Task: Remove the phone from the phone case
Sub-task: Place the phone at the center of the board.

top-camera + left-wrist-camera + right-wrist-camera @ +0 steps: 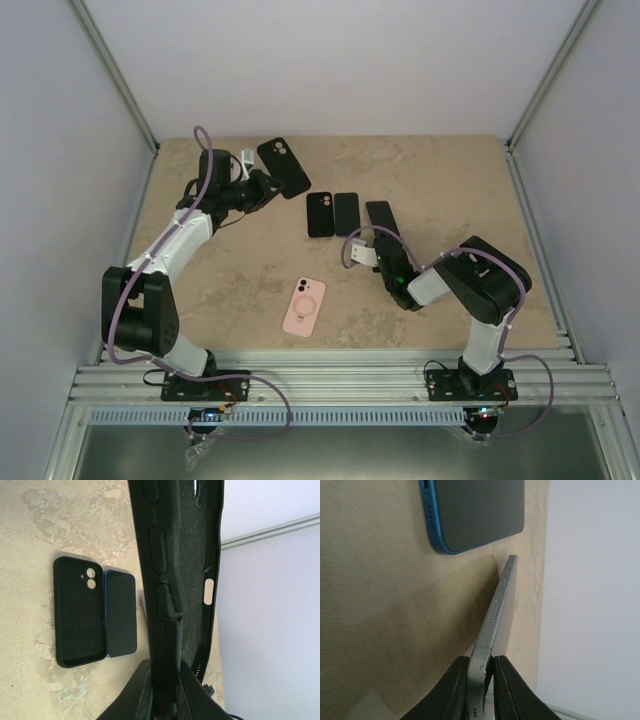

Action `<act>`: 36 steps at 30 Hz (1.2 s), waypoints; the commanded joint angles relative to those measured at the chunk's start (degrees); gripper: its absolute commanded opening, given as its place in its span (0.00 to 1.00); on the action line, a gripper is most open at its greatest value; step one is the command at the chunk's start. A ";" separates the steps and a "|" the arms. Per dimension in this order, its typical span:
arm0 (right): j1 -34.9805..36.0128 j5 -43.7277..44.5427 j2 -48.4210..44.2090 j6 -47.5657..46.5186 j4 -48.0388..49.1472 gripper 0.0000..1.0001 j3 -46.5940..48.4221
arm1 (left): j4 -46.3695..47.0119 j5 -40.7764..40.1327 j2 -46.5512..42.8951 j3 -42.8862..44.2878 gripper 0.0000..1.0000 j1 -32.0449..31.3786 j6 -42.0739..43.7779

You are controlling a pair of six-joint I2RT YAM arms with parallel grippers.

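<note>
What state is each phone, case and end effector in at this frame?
left end effector: shut on the held black case.
held black case: empty, gripped by one edge.
table black case: empty, flat, inside up.
blue phone: bare, flat, screen up, beside the table black case.
right end effector: shut on the silver-edged phone.
silver-edged phone: bare, gripped by its edge.
pink case: flat, back up, untouched.

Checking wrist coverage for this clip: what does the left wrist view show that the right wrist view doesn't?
Left wrist only: the held black case, pinched in the left jaws, and an empty black case lying on the table. Right wrist only: a silver phone gripped edge-on in the right jaws. Both: the blue-edged phone lying flat on the table.
</note>
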 commanded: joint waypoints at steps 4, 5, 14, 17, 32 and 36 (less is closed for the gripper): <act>0.42 -0.57 2.30 1.18 1.20 0.15 0.24 | 1.10 0.09 -0.65 1.55 0.00 0.38 0.06; 0.49 -0.48 2.66 1.22 1.05 0.15 0.51 | 1.14 0.07 -0.64 1.45 0.00 0.38 -0.01; 0.33 -1.78 3.93 0.81 -0.64 0.17 3.62 | 1.18 -0.06 -0.56 1.59 0.00 0.38 0.00; 0.02 -2.60 4.32 0.50 -2.19 0.20 5.08 | 1.04 -0.11 -0.47 1.67 0.00 0.38 -0.02; -2.49 -8.00 4.61 -1.29 -9.04 0.29 8.83 | 1.23 0.19 -0.39 1.44 0.00 0.44 -0.09; -3.84 -10.16 4.22 -1.44 -12.36 0.31 10.61 | 1.35 0.25 -0.29 1.46 0.00 0.46 -0.13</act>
